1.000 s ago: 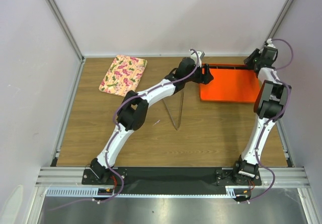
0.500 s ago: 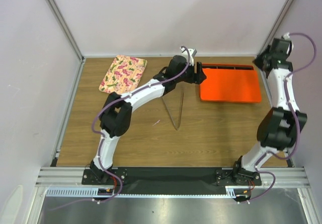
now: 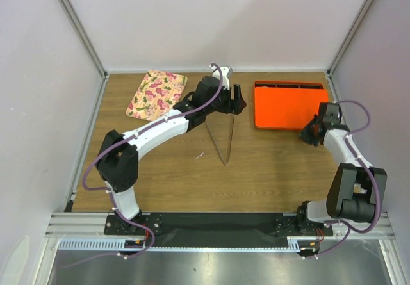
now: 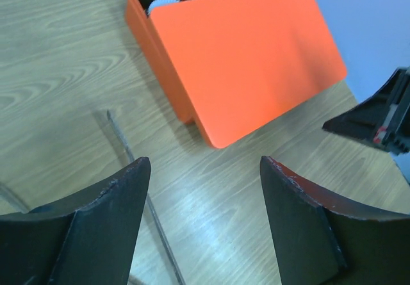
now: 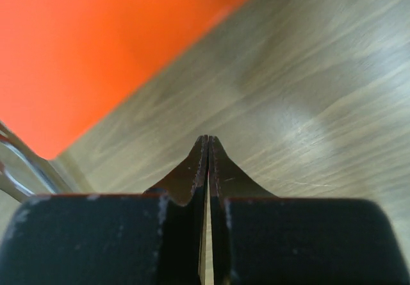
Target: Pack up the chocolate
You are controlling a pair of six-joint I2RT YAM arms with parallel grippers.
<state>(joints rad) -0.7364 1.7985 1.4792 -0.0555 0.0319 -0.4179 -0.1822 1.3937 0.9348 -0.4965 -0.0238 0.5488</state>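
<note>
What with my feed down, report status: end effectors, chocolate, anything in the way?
Left end effector open, empty, over table. Right end effector shut, empty, by orange box. No chocolate visible; white cups show in back row. Lid covers the rest.

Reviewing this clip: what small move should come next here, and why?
Probably the shut right end effector nudges the lid toward the far wall: it sits offset on the orange box, leaving a strip of white cups uncovered. The left end effector hangs open nearby.

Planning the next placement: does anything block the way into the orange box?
Yes. The orange lid lies over most of the box, leaving only a far strip with white cups open. No chocolate is visible.
</note>
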